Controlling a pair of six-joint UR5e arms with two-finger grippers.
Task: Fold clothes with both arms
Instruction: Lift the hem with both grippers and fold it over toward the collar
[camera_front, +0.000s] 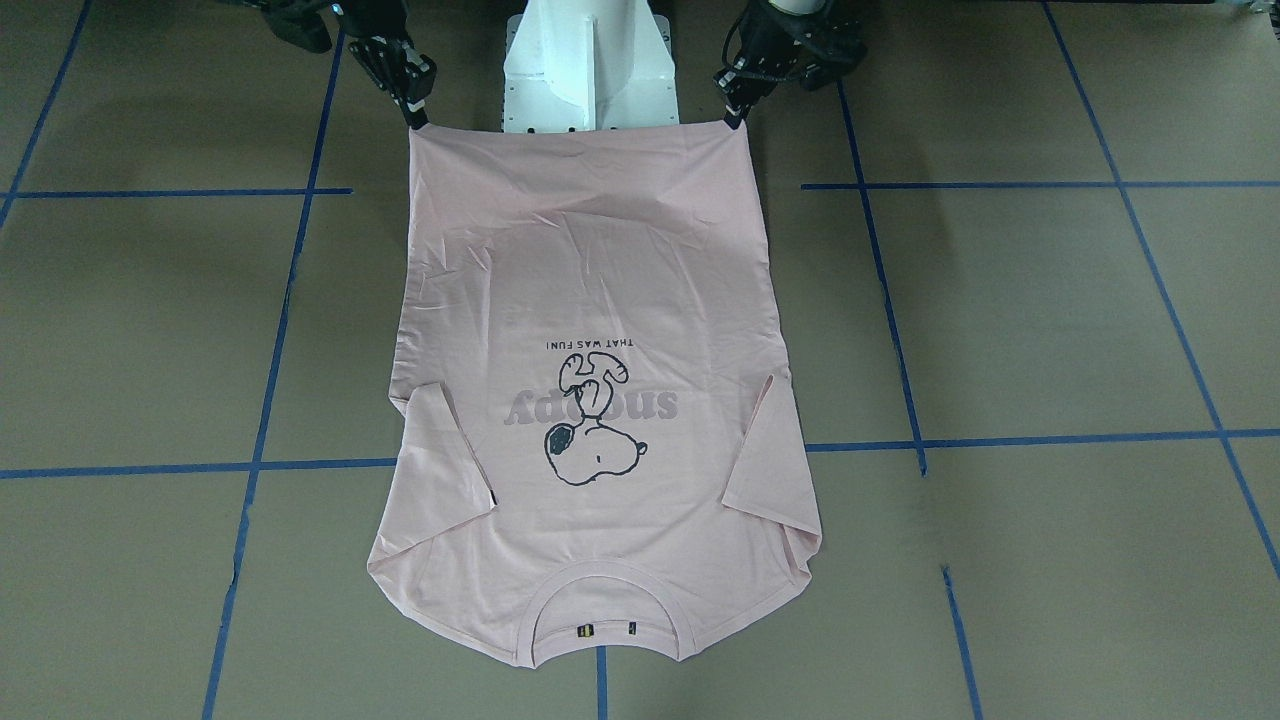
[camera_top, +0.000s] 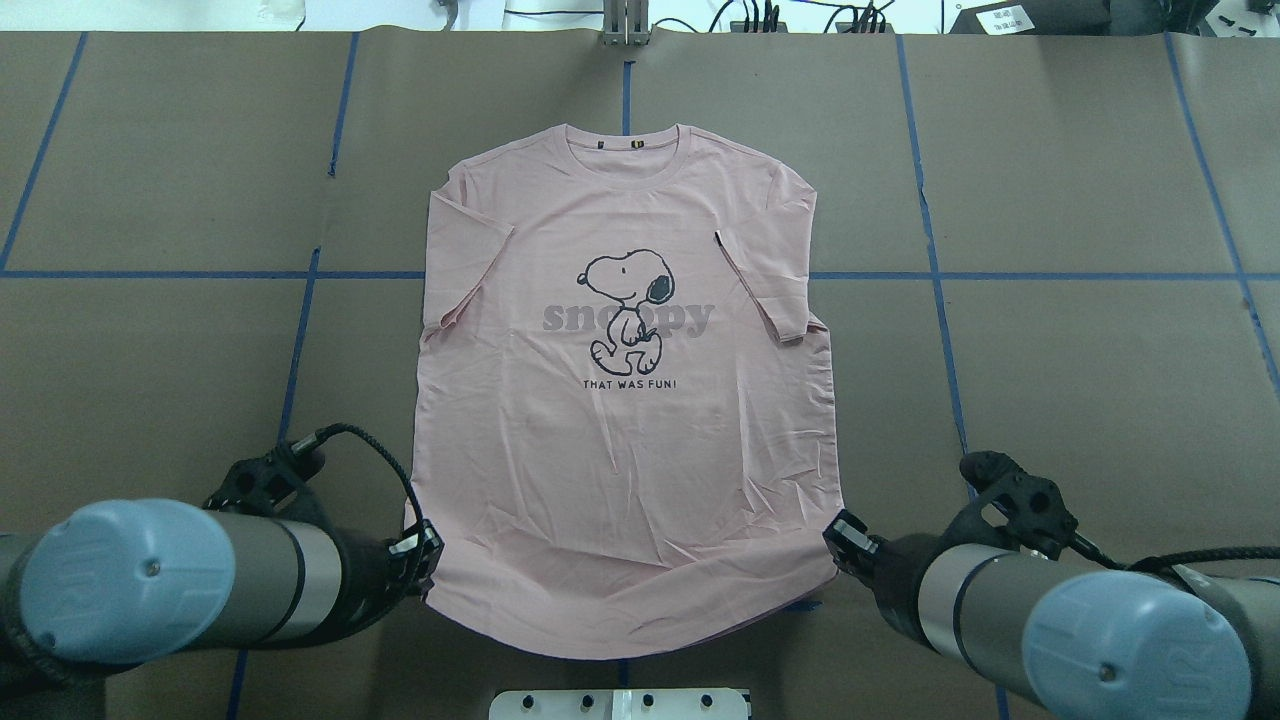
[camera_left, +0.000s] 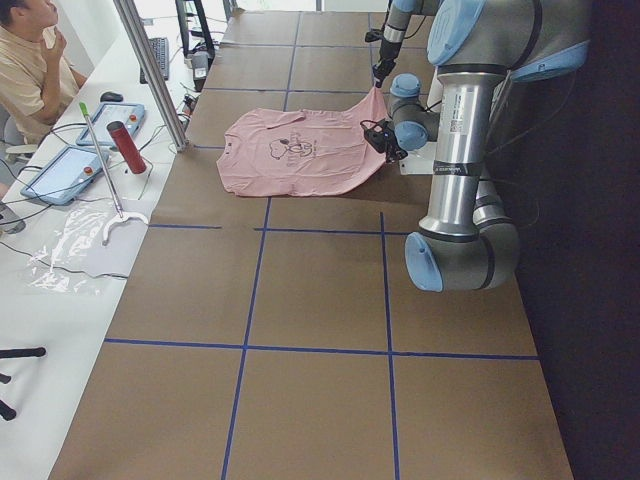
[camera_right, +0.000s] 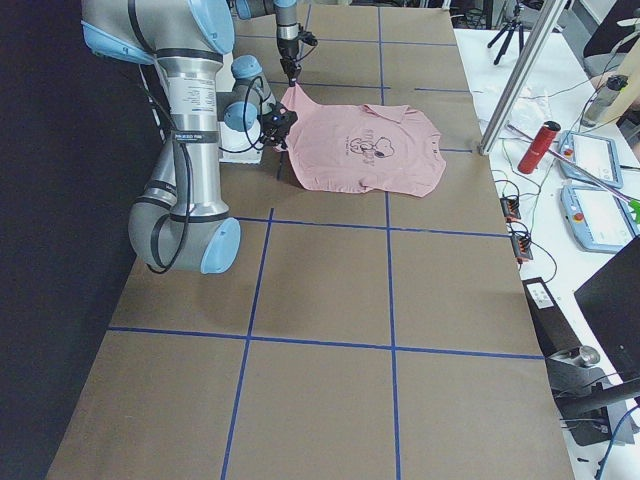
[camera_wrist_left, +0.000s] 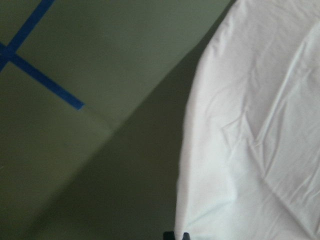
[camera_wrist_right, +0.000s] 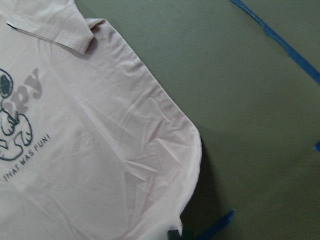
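Observation:
The pale pink T-shirt (camera_top: 620, 400) lies front up on the brown table, collar (camera_top: 627, 150) at the far side, Snoopy drawing (camera_top: 630, 305) in the middle, both sleeves folded inward. My left gripper (camera_top: 425, 560) is shut on the near left hem corner, seen also from the front (camera_front: 735, 115). My right gripper (camera_top: 838, 535) is shut on the near right hem corner (camera_front: 415, 118). The hem is stretched between them and raised a little off the table. The left wrist view shows the shirt's edge (camera_wrist_left: 240, 150). The right wrist view shows the hem corner (camera_wrist_right: 185, 165).
The white pedestal base (camera_front: 590, 70) stands just behind the hem. Blue tape lines (camera_top: 940, 275) cross the table. A metal post (camera_left: 150, 70), a red bottle (camera_left: 126, 145) and tablets stand at the far side, where an operator (camera_left: 30, 60) sits.

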